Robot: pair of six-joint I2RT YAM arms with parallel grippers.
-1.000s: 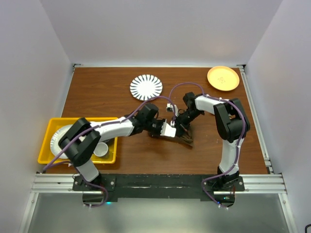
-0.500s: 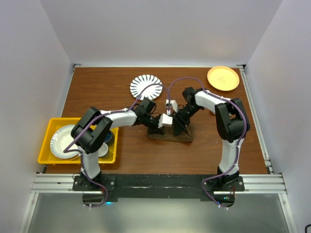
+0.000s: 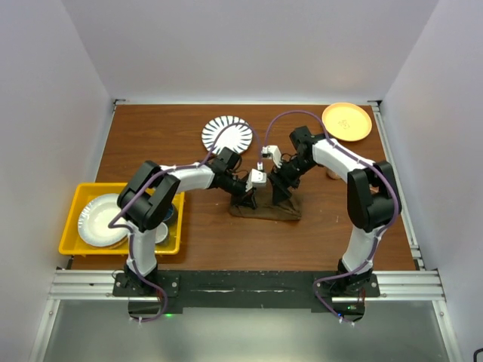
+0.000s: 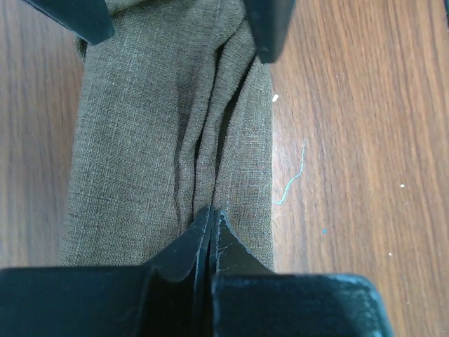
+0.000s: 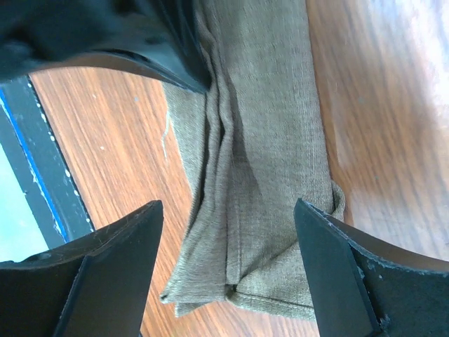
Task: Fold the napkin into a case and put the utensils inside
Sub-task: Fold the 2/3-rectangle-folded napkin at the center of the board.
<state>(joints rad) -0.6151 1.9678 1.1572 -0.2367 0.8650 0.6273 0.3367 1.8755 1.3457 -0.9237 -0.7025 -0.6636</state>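
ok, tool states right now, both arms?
Left tool: shut, pinching a fold of the napkin.
Right tool: open over the napkin, holding nothing.

Napkin: woven cloth, coarse weave clearly seen, matt, creased in soft folds. Table: wood-grain top, smooth, a faint sheen noted. Fingers of the left gripper: black, hard, plastic-looking, semi-matt, fine scratches recorded. Tray at near left: yellow, smooth, plastic-looking.
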